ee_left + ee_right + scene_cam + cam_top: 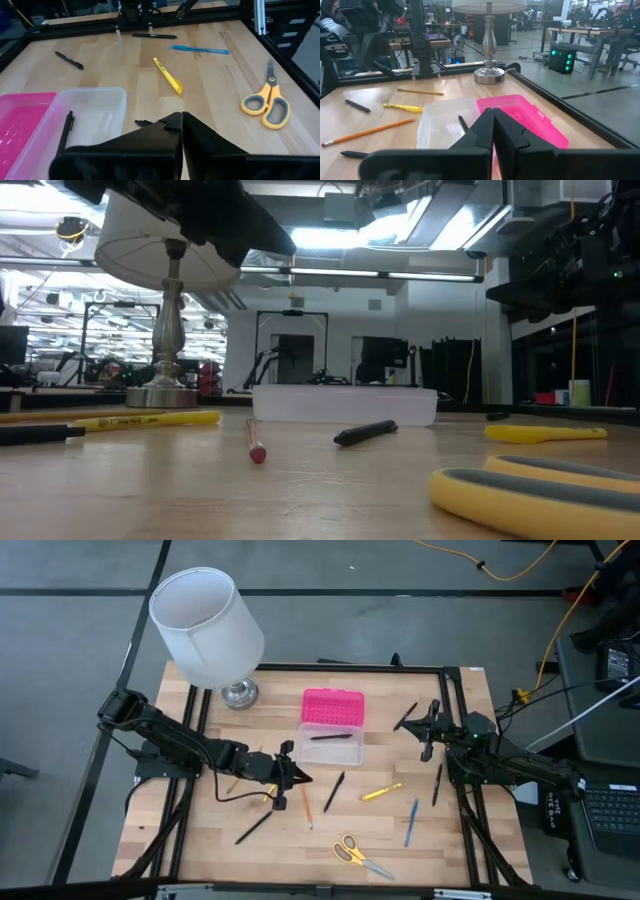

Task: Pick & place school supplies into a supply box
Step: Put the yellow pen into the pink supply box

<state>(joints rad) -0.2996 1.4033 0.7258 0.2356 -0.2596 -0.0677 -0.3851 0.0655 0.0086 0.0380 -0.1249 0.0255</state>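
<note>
Wood tabletop (200, 840), black frame around it. Box (331, 744) sits near the table's middle toward the far edge: clear tray with its pink lid (333, 706) hinged open and lying flat behind it. One black pen (330, 737) lies inside the tray (also seen in both wrist views).

Left gripper (298, 779) is over the table just to the left of the tray's near corner, fingers pressed together with nothing between them; the left wrist view shows the two dark tips meeting. Right gripper (424, 722) is to the right of the box near the far right of the table, jaws likewise closed and empty, with a black pen (405, 717) lying just beside it.

Loose supplies on the wood:
- orange pencil (307, 807) and a black pen (254, 827) near the left gripper
- black pen (334, 792) in front of the tray
- yellow marker (381, 791), blue pen (411, 822), black pen (437, 784) toward the right
- scissors (360, 854), yellow handles, near the front edge

White-shaded lamp (207, 625) stands at the far left corner.
</note>
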